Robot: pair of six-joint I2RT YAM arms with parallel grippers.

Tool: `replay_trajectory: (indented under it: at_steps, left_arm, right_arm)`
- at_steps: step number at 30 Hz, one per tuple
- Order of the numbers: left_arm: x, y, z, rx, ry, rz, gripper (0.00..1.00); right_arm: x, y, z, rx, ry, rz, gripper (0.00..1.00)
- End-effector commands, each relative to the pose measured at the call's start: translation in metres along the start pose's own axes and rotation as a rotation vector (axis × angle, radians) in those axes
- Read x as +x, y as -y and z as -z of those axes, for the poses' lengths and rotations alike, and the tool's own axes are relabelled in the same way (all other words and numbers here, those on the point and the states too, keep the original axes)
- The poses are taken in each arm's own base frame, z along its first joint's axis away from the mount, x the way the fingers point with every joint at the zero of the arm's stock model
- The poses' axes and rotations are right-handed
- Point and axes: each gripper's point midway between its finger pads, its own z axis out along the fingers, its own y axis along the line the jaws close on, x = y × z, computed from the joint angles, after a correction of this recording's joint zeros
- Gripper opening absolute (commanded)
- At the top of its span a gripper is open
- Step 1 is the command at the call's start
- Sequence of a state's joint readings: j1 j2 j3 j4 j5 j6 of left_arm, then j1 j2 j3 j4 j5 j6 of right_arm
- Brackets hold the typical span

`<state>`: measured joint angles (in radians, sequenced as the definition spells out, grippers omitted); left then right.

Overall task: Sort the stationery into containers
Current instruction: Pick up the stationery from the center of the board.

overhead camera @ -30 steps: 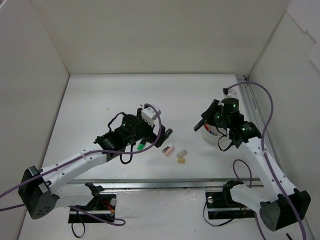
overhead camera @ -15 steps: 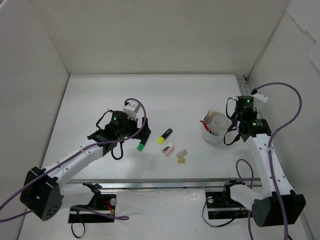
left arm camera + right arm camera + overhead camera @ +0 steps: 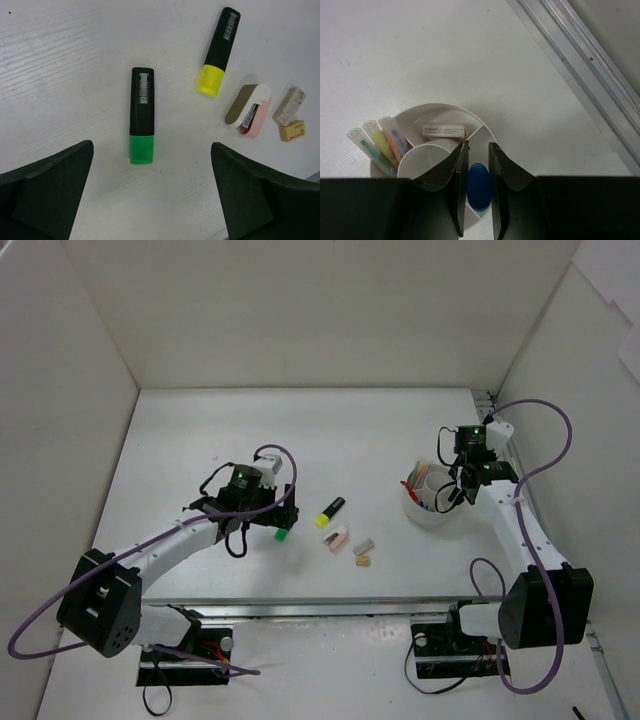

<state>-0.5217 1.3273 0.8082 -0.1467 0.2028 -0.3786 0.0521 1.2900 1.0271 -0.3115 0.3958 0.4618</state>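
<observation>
Left end effector [image 3: 151, 146] gapes wide above the smooth, blocky green-capped highlighter [image 3: 141, 122].

tub [image 3: 440, 106] near side behind right gripper [image 3: 477, 149], blue-ended highlighter [image 3: 479, 188] body unseen, I can't tell if gripped, top cam: green highlighter [image 3: 283, 534] mostly under left gripper [image 3: 277, 516]
</observation>
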Motion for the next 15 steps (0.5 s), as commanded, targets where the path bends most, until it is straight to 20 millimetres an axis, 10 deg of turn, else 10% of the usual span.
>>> replay_trajectory:
  at_steps: [1, 7, 11, 15]
  left_arm:
    - [-0.008, -0.001, 0.004, -0.003, 0.034, 0.021, 1.0]
    - [0.009, -0.007, -0.005, -0.025, -0.033, 0.036, 1.0]
    - [0.018, -0.01, -0.01, -0.03, -0.063, 0.04, 1.0]
    - [0.024, -0.009, -0.016, -0.018, -0.088, 0.031, 1.0]
  right_arm:
    - [-0.017, -0.006, -0.009, -0.012, 0.083, -0.046, 0.0]
    - [-0.005, -0.006, -0.01, -0.026, 0.061, -0.067, 0.2]
    - [-0.004, -0.003, -0.001, -0.049, 0.071, -0.085, 0.59]
    - [-0.013, -0.005, 0.019, -0.113, 0.105, -0.118, 0.72]
